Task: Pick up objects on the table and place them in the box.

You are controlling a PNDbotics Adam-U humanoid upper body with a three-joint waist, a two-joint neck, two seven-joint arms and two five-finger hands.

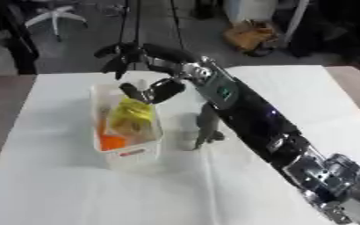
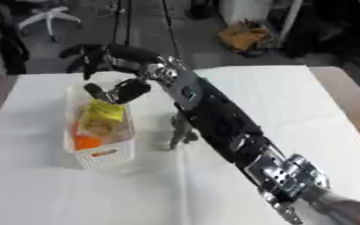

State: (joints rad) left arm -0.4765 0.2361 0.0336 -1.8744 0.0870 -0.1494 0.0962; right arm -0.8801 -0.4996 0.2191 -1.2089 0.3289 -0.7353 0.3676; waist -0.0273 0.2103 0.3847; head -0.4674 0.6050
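Observation:
A white slotted box [image 1: 131, 154] stands on the white table, left of centre. Inside it lie a yellow packet [image 1: 131, 115] and, nearer the front, an orange thing [image 1: 110, 141]. My right arm comes in from the lower right, and my right hand [image 1: 161, 55] hovers over the box's far end. Its fingers are spread and its thumb [image 1: 157, 91] hangs just above the yellow packet, holding nothing. A grey toy-like thing [image 2: 180, 131] stands on the table just right of the box, partly hidden by my forearm. My left hand does not show.
A white cloth [image 1: 75, 193] covers the table, with brown tabletop showing at its left and right edges. Beyond the far edge, on the floor, are a chair base [image 1: 56, 16], stand legs and a brown bag [image 1: 250, 36].

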